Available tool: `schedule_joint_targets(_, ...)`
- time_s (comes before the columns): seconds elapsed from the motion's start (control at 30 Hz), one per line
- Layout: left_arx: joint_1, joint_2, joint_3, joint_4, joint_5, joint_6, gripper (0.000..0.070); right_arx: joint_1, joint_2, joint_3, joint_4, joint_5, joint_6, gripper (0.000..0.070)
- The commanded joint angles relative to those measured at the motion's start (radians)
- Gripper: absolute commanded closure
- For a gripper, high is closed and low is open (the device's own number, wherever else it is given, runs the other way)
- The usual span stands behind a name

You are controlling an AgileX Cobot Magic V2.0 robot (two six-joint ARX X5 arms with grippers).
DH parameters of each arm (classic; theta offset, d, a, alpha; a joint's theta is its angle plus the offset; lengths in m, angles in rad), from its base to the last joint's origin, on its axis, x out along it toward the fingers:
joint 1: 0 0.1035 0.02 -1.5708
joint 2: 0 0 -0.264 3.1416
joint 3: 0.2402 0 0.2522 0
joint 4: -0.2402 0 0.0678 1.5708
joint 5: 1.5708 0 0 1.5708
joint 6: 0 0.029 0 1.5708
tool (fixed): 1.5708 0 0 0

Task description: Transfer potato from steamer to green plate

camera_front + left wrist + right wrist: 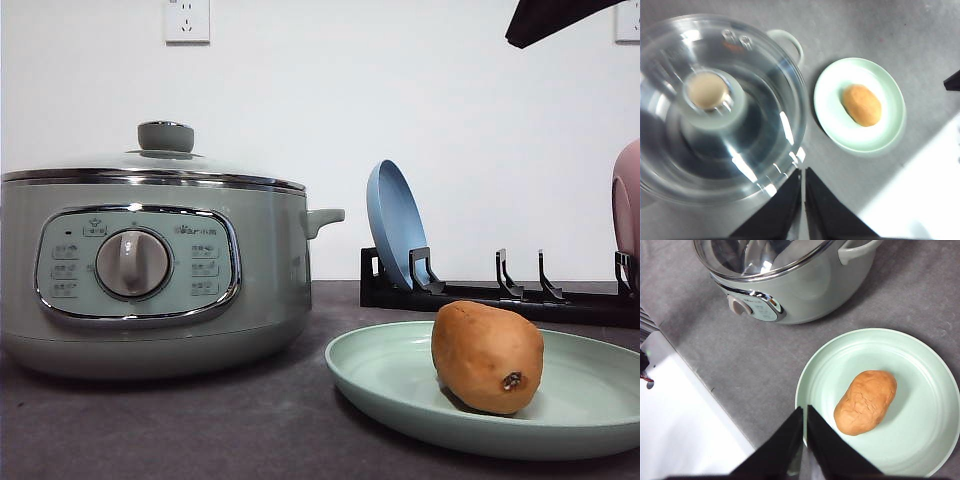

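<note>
The orange-brown potato [487, 357] lies on the green plate [380, 375] at the front right of the table; it also shows as the potato [861, 104] on the plate [887, 125] and as the potato [865, 402] on the plate [925, 390]. The sage-green steamer [150, 280] stands at the left with its glass lid [722, 107] on. My left gripper [803, 175] hangs shut above the steamer's lid edge, holding nothing. My right gripper [804, 412] is shut and empty above the plate's rim, beside the potato.
A black dish rack [500, 295] behind the plate holds a blue plate [395, 225] and a pink plate [627, 205]. A dark arm part [550, 18] hangs at the upper right. The steamer's side handle [325, 218] points toward the rack.
</note>
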Motion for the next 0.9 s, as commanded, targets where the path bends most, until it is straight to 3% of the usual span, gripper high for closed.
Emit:
schedule_joint_targets(0.0,0.027,-0.050,0.026,0.138,0.000,0.043,0.0698,0.005,0.007,0.017,0.008,0.000,-0.009,0.0700)
schedule_joint_targets(0.2,0.182,-0.218,-0.051,0.490,0.000,0.010,0.0698,0.005,0.007,0.017,0.010,0.000,-0.009,0.0700)
schedule_joint_targets(0.47,0.384,-0.478,-0.362,0.765,-0.044,0.021,0.0698,0.005,0.007,0.017,0.010,0.000,-0.009,0.0700)
schedule_joint_targets(0.67,0.438,-0.683,-0.705,0.985,-0.153,0.014,0.0698,0.005,0.007,0.017,0.010,0.000,-0.009,0.0700)
schedule_joint_targets(0.87,0.447,-0.857,-1.030,1.123,-0.175,0.012,0.0698,0.005,0.007,0.017,0.010,0.000,-0.009,0.0700)
